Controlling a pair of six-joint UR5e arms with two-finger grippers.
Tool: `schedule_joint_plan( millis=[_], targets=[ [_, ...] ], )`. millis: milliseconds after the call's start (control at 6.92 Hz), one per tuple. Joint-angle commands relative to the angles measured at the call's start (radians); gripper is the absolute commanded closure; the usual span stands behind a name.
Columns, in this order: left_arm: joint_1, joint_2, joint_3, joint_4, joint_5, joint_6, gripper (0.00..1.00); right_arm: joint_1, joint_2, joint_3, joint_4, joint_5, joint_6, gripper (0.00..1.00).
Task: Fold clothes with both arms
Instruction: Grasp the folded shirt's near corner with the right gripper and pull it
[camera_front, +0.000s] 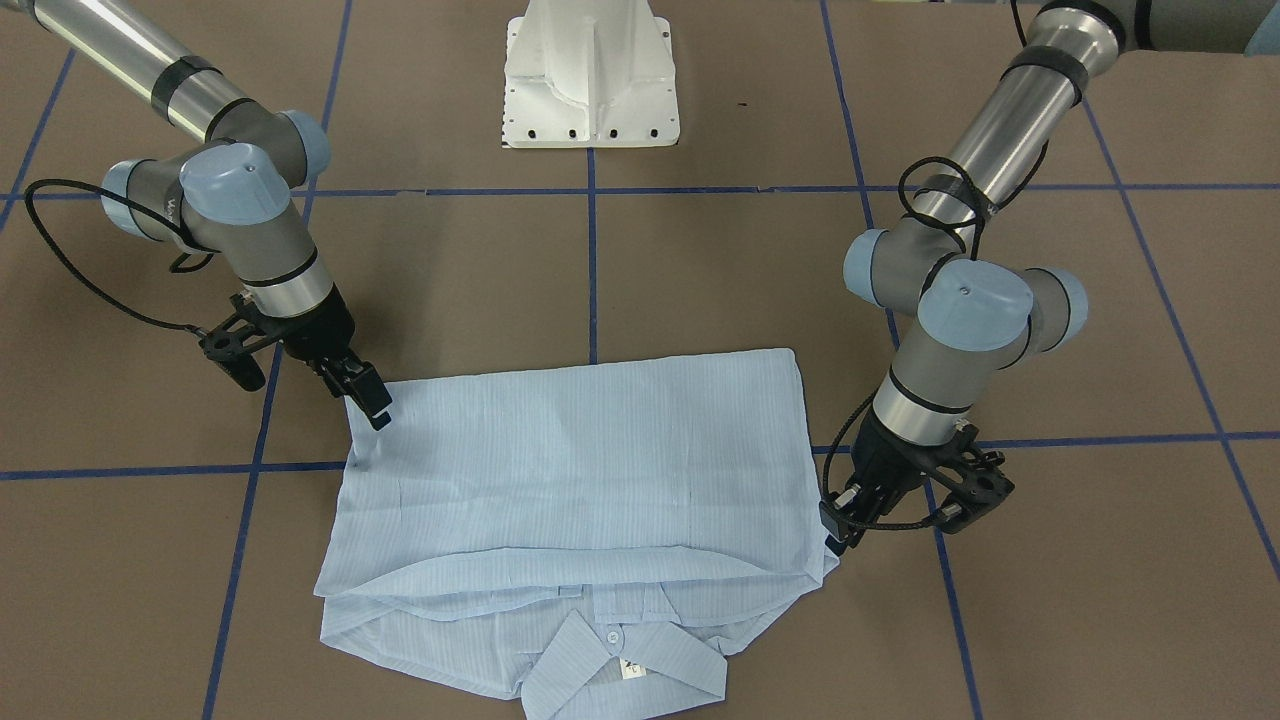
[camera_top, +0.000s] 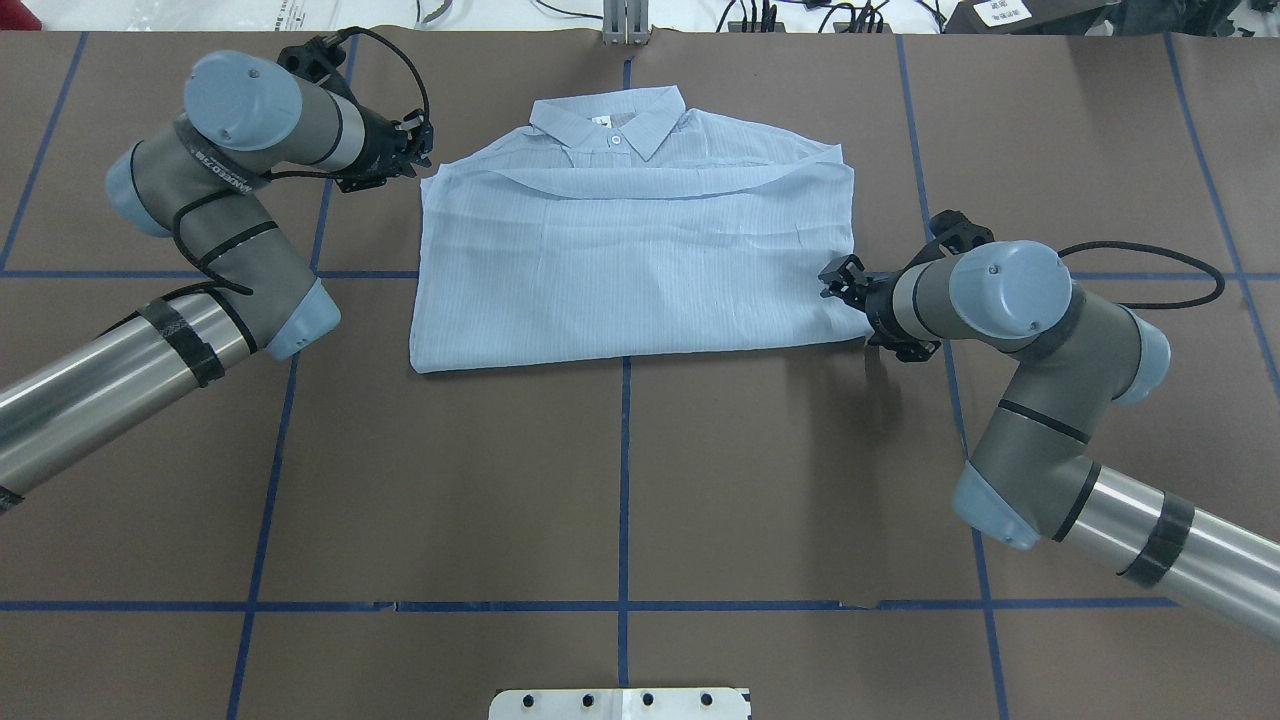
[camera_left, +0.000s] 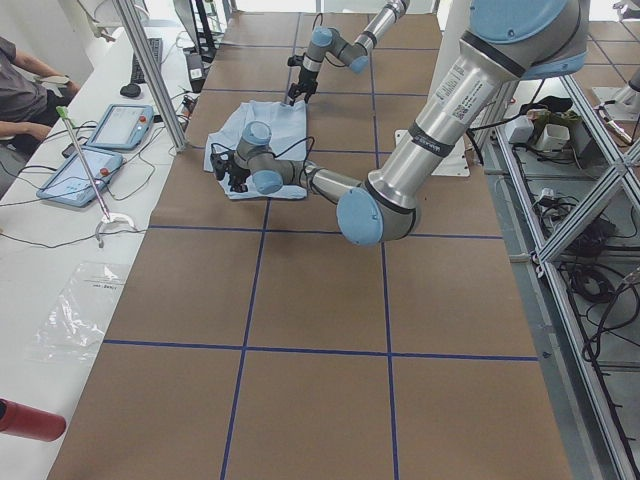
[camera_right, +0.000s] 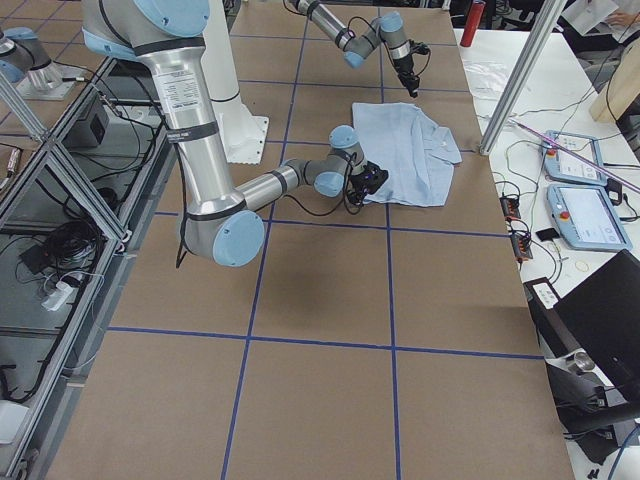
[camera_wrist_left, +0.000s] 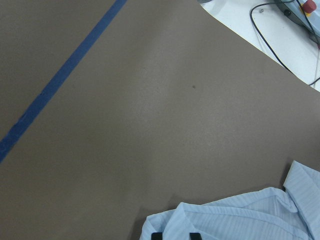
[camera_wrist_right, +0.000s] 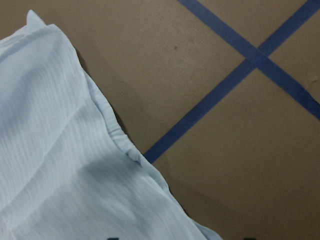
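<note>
1. Shirt (camera_top: 630, 270): pale blue with fine stripes, lying flat on the worktop (camera_top: 450, 480) and folded into a broad rectangle. The collar (camera_top: 610, 115) is on the side away from the robot, with one white button (camera_front: 613, 636) and a white neck tag (camera_front: 632, 668) showing. A folded layer lies across the body just below the collar.
2. Left arm (camera_top: 230, 230): reaches in low to the shirt's far left corner, by the shoulder.
3. Left claw (camera_top: 422, 152): sits at that corner. In the wrist view its fingertips (camera_wrist_left: 156, 235) stand fairly close together with cloth between them. I cannot tell whether the cloth is pinched.
4. Right arm (camera_top: 1040, 400): reaches in low to the shirt's right side.
5. Right claw (camera_top: 830, 280): sits over the right edge, toward the corner nearer the robot. It is released: in the wrist view its tips barely show and are set wide apart above the cloth.
6. Worktop covering: brown, ruled into squares by blue tape lines (camera_top: 624, 480).
7. White pedestal base (camera_front: 592, 75): stands on the robot's side, well apart from the shirt.
</note>
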Motion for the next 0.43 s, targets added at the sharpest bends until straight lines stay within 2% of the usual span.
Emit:
schedule_joint_plan(
  millis=[0,289],
  targets=[
    [0.0,0.0,-0.011,0.003,0.0,-0.003,0.7,-0.002,-0.015,0.016,-0.002,0.009,0.017,1.0],
    [0.002,0.001,-0.017,0.003,0.0,-0.008,0.7,-0.002,-0.055,0.084,-0.006,0.025,0.017,1.0]
  ],
)
